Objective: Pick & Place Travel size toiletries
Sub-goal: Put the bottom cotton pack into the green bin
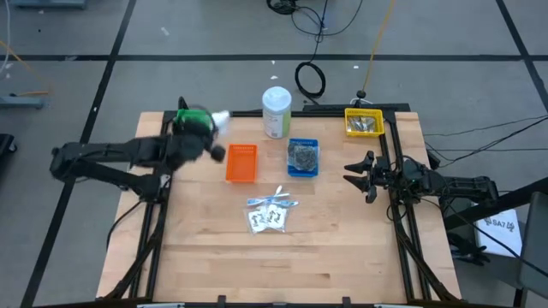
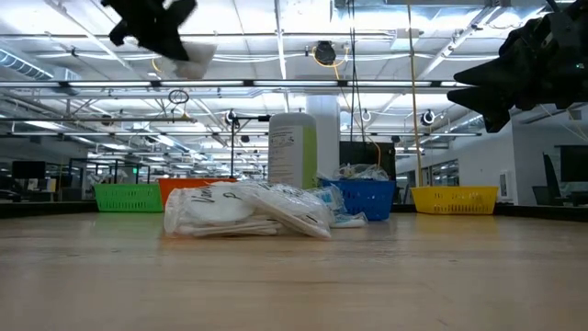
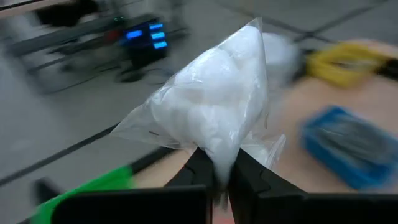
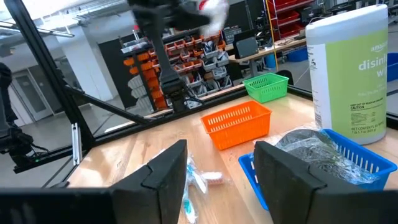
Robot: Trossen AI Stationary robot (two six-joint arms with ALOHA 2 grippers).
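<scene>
With the left gripper [image 3: 222,171] clenched on the corner of a clear sachet of white fluffy wad [image 3: 214,102], the sachet hangs in the air above the green tray [image 1: 193,119] at the upper left of the table [image 1: 342,248] in the high view. Low view: the same arm and white sachet sit in the upper left of the frame, well above the table surface.

Right gripper [image 1: 357,175] hovers at the right edge of the table, fingers spread, nothing between them; right wrist view confirms an empty gap.

Pile of clear sachets [image 1: 271,214] lies at the table's centre, below the orange tray [image 1: 241,162]. Blue tray [image 1: 302,157] holds dark grey items in clear wrap. Yellow tray [image 1: 363,121] at upper right holds silvery contents, too small to identify. Tall white bottle [image 1: 276,111] with green label stands upright between the orange and blue trays, toward the top edge.
</scene>
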